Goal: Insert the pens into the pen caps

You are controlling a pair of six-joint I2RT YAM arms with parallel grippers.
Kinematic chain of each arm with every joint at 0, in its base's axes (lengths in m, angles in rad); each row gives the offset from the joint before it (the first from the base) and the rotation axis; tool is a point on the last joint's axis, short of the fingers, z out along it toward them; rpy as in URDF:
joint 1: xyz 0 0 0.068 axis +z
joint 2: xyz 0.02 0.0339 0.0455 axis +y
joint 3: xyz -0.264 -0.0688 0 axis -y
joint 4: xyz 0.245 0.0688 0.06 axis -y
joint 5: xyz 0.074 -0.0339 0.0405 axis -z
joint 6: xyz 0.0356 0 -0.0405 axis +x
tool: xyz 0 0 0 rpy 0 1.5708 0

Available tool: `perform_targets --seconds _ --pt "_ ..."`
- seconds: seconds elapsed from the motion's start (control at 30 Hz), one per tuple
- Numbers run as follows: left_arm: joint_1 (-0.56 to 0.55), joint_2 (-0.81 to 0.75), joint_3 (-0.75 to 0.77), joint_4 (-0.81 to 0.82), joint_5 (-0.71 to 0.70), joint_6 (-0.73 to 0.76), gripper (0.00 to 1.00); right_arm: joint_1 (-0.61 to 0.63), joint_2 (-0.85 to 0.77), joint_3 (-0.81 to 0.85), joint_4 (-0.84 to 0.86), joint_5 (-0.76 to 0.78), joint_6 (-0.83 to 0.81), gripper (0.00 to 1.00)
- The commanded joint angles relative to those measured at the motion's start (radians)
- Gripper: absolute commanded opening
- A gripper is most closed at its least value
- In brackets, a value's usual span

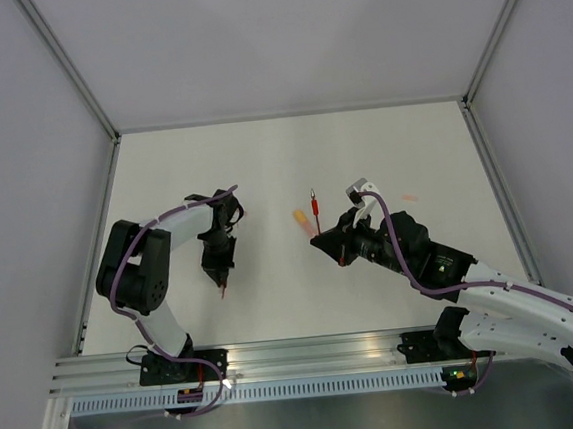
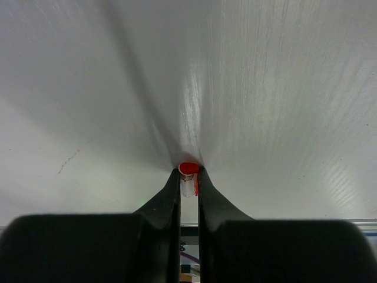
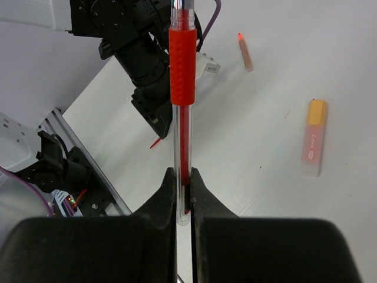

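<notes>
My left gripper [image 1: 220,279] [image 2: 188,177] points down at the table, shut on a small clear pen cap with a red end [image 2: 189,168] [image 1: 223,292] pinched between its tips. My right gripper [image 1: 325,239] [image 3: 183,174] is shut on the clear barrel of the red pen [image 3: 182,65] [image 1: 313,206], which sticks out well past its fingers, red grip section uppermost. The left gripper and the cap [image 3: 154,142] also show in the right wrist view. An orange-and-pale-pink pen [image 3: 312,141] [image 1: 302,218] lies flat on the table beside the right gripper.
A slim peach stick with a red tip [image 3: 246,53] lies farther out on the white table [image 1: 381,146]. A faint pink stub [image 1: 409,198] lies right of the right wrist. Grey walls enclose the table; the metal rail [image 1: 309,358] runs along the near edge.
</notes>
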Motion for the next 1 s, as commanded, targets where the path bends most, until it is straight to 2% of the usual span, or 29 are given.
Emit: perform_targets --seconds 0.0,0.27,0.6,0.7,0.83,0.97 --pt "-0.001 -0.004 0.017 0.068 0.050 0.027 0.02 -0.002 -0.014 -0.005 0.018 0.010 -0.005 0.00" --pt "-0.001 -0.046 0.066 0.175 0.210 -0.004 0.02 -0.002 0.006 -0.005 0.018 0.012 -0.010 0.00" --pt "-0.001 -0.107 0.083 0.304 0.320 -0.036 0.02 -0.002 0.089 0.006 0.030 -0.004 -0.007 0.00" --pt "-0.001 -0.180 0.083 0.354 0.359 -0.068 0.02 -0.001 0.121 0.006 0.053 -0.042 -0.013 0.00" --pt "-0.001 -0.331 0.046 0.500 0.477 -0.147 0.02 -0.001 0.156 -0.005 0.110 -0.134 -0.016 0.00" --pt "-0.001 -0.512 -0.075 0.751 0.558 -0.286 0.02 0.004 0.167 -0.016 0.165 -0.192 -0.011 0.00"
